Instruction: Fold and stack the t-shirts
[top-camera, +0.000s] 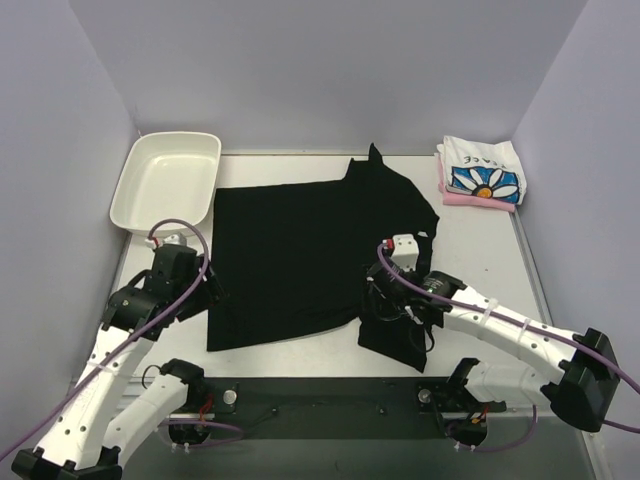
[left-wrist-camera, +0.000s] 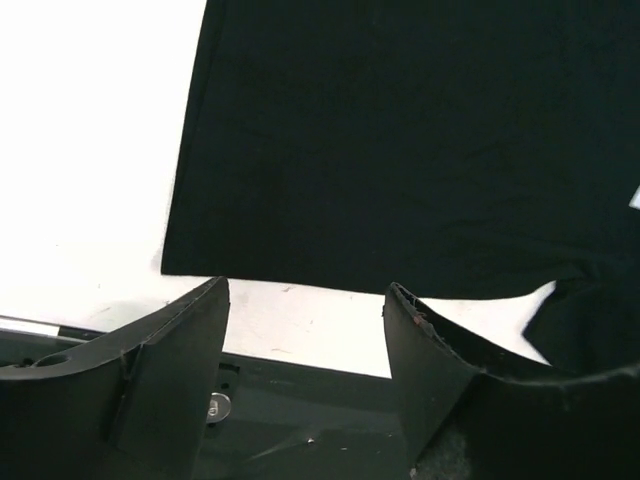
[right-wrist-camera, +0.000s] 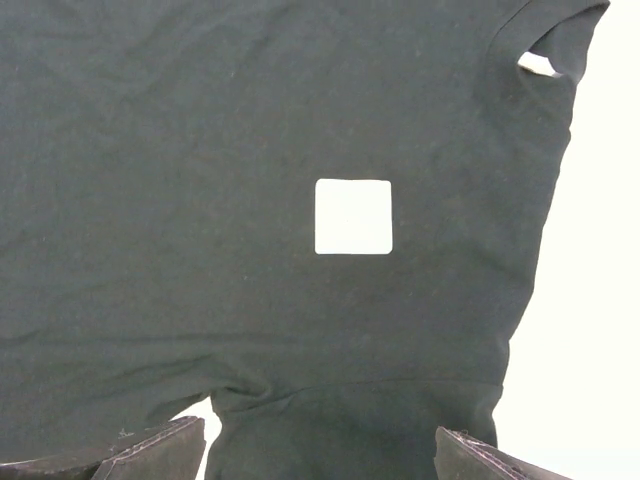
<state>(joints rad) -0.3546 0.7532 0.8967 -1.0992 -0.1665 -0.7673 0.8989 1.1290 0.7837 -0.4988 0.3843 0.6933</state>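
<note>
The left gripper (left-wrist-camera: 305, 300) is seen with its jaws well apart and nothing between them. It is held just off the near-left hem of the black t-shirt (top-camera: 290, 250), with bare table (top-camera: 480, 255) under the fingertips. The right gripper (right-wrist-camera: 320, 432) is spread wide and is likewise empty, poised low over the shirt's near-right part, where a sleeve (top-camera: 398, 340) is spread flat, with a white tag (right-wrist-camera: 353, 216) lying further in. The shirt itself is laid out flat and is judged not yet folded. A daisy-print shirt (top-camera: 485, 178) is stacked on a pink shirt (top-camera: 462, 199) beyond its far-right corner, and a white tray (top-camera: 165, 180) is set just off its far-left corner. Several failures can be expected from here. If the left jaws are closed where they stand, the hem is likely to be missed and only table scraped. If the right jaws are closed over the sleeve, extra layers may be pinched, so that a crooked crease is set. Should only one side be caught and lifted, the cloth would be dragged askew. A wide sweep toward the far-right corner could also disturb the finished stack.
</note>
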